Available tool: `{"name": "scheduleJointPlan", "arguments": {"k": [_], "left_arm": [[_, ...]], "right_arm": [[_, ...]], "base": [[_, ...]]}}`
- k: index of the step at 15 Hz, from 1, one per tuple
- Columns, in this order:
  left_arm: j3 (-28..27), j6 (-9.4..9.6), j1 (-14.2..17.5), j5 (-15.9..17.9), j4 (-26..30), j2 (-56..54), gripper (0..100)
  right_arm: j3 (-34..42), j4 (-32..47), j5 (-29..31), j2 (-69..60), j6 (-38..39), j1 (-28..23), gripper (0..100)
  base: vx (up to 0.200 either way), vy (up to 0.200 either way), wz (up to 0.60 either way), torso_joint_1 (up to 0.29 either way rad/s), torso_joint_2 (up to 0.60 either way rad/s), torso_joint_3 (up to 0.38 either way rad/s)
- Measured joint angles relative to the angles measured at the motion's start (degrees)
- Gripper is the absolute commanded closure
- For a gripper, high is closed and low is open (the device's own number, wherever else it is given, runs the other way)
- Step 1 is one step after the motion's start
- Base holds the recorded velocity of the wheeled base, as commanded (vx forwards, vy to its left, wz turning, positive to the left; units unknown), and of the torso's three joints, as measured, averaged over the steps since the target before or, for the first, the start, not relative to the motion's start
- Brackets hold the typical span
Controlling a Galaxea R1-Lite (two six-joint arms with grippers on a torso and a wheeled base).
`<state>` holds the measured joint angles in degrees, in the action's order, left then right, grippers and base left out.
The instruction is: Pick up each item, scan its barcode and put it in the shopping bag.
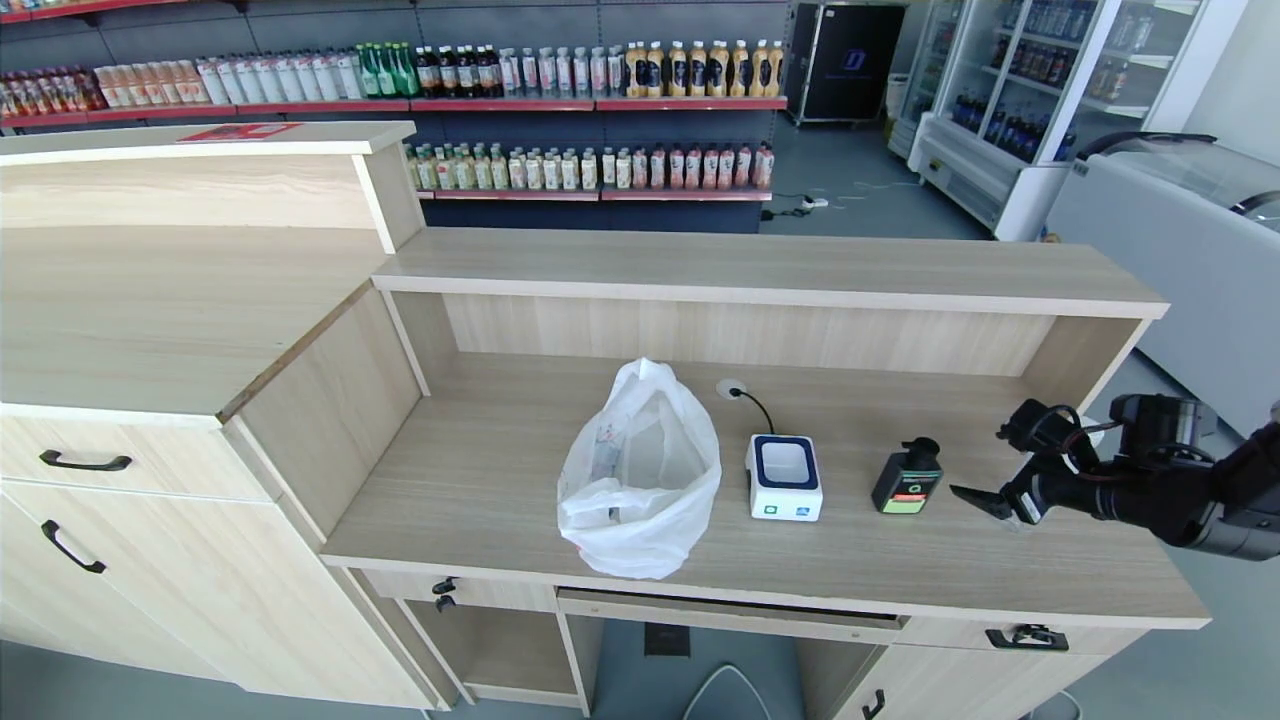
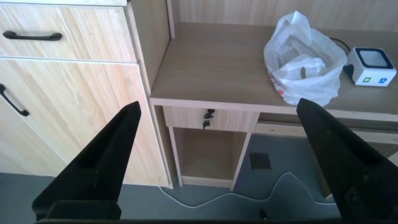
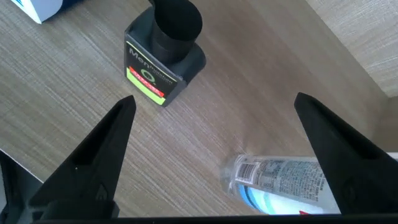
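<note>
Clear bottle (image 3: pixel 280 178), partly cropped

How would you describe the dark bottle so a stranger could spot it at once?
On the wooden counter, look just right of the white barcode scanner. The dark bottle stands upright there, alone in having a black cap and green-and-red label.

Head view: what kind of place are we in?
Most likely a small supermarket or convenience store, at its checkout: shelves of bottled drinks behind, glass-door drink fridges, and a barcode scanner beside a shopping bag on the wooden counter.
</note>
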<state>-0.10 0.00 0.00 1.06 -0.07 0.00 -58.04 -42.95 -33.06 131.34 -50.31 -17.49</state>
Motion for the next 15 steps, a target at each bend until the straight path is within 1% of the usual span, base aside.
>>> {"name": "scheduleJointPlan", "arguments": {"k": [4,6,10,15], "left_arm": [[0.0,0.0,0.0,0.0,0.0,0.0,0],[0.0,0.0,0.0,0.0,0.0,0.0,0],[0.0,0.0,0.0,0.0,0.0,0.0,0],[0.0,0.0,0.0,0.02,0.0,0.0,0]], "right_arm": [[-2.96,0.01,-2.84,4.0,-0.07,0.72,0],[-4.74,0.12,-5.74,5.81,-0.35,1.05,0],[-9.4,2.15,-9.17,9.67,-0.55,2.39,0],[-13.81,3.02,-9.67,13.06,-0.49,4.07,0]], "base": [[0.0,0.0,0.0,0.0,0.0,0.0],[0.0,0.0,0.0,0.0,0.0,0.0],[0.0,0.0,0.0,0.0,0.0,0.0],[0.0,0.0,0.0,0.0,0.0,0.0]]}}
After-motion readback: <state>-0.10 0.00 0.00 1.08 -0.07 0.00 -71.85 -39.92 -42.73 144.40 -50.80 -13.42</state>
